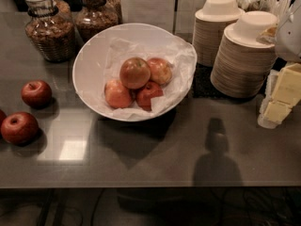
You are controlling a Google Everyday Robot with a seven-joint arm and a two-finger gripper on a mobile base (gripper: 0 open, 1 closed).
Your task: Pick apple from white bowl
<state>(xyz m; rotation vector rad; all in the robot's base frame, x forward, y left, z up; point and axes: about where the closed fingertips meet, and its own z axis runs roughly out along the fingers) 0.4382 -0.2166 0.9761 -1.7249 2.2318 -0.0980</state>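
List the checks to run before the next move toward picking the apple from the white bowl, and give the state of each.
1. Target found: ok. The apple sits on top of the pile in the white bowl.
2. Top of the apple free: ok. Nothing covers it; the smaller apples lie beside and under it.
3. Gripper at the apple: not ok. The gripper is at the right edge, far from the bowl.
4. Low straight path: not ok. The stacked beige bowls stand between them.
5. Gripper ready to grasp: cannot tell.
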